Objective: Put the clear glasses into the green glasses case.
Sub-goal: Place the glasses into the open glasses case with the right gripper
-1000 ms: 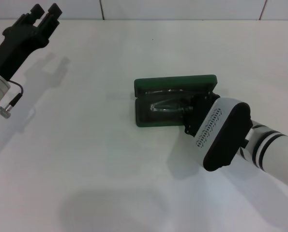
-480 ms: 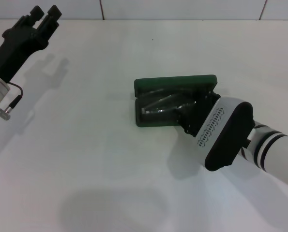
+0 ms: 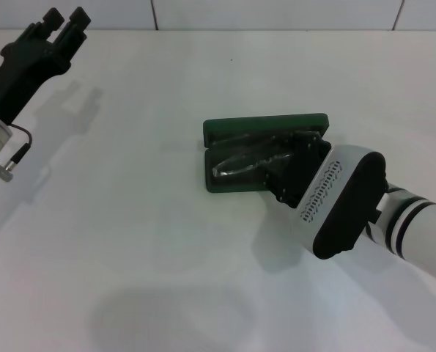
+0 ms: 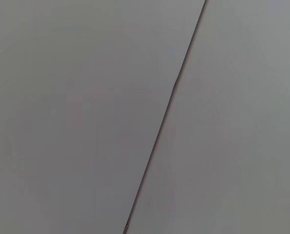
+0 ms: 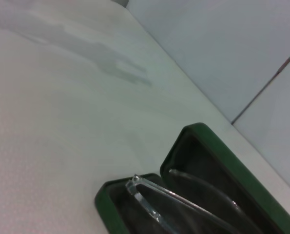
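Looking from my near side outward, I have the right gripper (image 3: 280, 176) over the open green glasses case (image 3: 265, 129) at mid-table; whether it pinches anything I cannot tell. The clear glasses (image 5: 183, 202) lie lengthwise in the tray, one end jutting above the rim, so I judge seating and shutting remain. Far back, the left gripper (image 3: 65, 20) hangs idle, fingers slightly parted.

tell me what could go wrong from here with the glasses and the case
The clear glasses lie tilted in the open green glasses case, one end raised above its left rim, so they may not seat flat. The right tool sits low over the case and could nudge it when pulling away.
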`<state>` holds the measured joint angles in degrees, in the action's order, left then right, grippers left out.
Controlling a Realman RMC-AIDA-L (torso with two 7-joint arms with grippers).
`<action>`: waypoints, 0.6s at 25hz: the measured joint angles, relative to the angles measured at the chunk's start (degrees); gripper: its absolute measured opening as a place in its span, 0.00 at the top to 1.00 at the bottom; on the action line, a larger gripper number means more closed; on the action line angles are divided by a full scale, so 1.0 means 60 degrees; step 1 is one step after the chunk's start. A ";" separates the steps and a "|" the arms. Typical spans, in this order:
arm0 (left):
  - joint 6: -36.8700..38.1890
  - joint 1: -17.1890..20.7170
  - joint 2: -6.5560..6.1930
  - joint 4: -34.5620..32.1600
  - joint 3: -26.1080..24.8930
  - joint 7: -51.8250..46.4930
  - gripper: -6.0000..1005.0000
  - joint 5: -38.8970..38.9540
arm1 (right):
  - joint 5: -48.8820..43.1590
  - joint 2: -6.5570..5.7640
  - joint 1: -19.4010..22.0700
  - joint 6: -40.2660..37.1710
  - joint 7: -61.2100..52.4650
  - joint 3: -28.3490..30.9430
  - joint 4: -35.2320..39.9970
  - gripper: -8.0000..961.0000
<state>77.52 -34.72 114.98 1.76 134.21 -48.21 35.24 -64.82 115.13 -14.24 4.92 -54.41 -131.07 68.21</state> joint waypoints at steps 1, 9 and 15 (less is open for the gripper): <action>0.0000 0.0000 -0.0005 -0.0001 0.0000 -0.0002 0.45 0.0000 | 0.0011 -0.0004 0.0000 -0.0006 0.0000 0.0001 -0.0012 0.52; 0.0000 -0.0029 -0.0058 -0.0001 0.0000 -0.0229 0.45 -0.0079 | 0.0300 -0.0185 0.0006 -0.0443 0.0001 0.0007 -0.0025 0.52; 0.0000 -0.0053 -0.0064 0.0000 0.0000 -0.0240 0.45 -0.0096 | 0.1276 -0.0717 -0.0104 -0.0847 0.0001 0.0007 0.0346 0.52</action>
<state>77.52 -35.03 114.60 1.76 134.20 -49.65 34.67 -57.17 110.83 -14.86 -0.16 -54.40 -131.03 70.29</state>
